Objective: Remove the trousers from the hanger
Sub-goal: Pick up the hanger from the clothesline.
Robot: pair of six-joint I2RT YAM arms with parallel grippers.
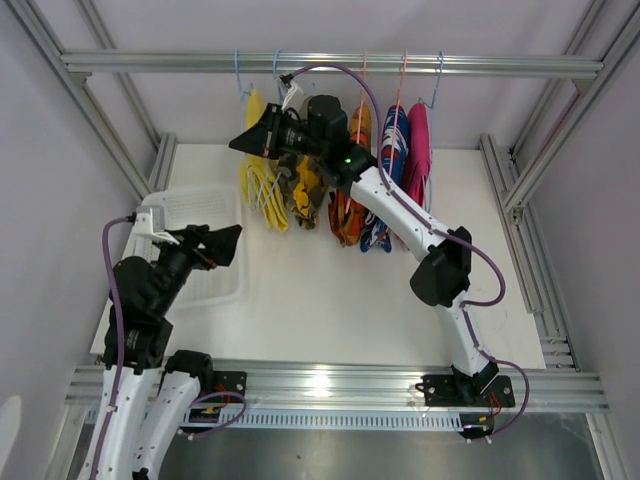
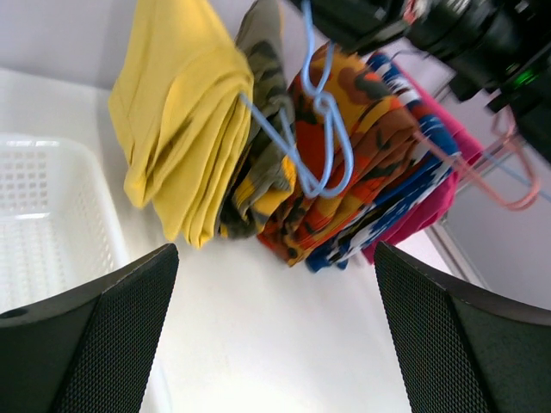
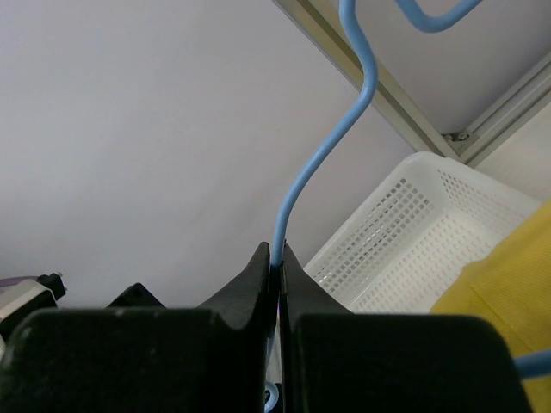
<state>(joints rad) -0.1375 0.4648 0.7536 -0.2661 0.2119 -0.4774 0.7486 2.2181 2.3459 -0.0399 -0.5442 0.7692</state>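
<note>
Five small trousers hang in a row from hangers under the back rail (image 1: 330,62): yellow (image 1: 262,175), camouflage (image 1: 302,190), orange patterned (image 1: 347,215), blue-red-white (image 1: 388,180) and magenta (image 1: 418,150). My right gripper (image 1: 240,143) is up by the yellow pair, shut on the thin wire of a blue hanger (image 3: 301,181); its jaws (image 3: 277,258) pinch that wire. My left gripper (image 1: 230,245) is open and empty, low over the table in front of the garments (image 2: 275,335). The left wrist view shows yellow (image 2: 181,120), camouflage (image 2: 263,129), orange (image 2: 344,172) and a blue hanger (image 2: 320,129).
A white perforated basket (image 1: 205,290) stands on the table at the left, under my left arm; it also shows in the left wrist view (image 2: 43,215) and the right wrist view (image 3: 413,232). Aluminium frame posts (image 1: 505,180) line both sides. A pink hanger (image 2: 512,185) hangs at the right.
</note>
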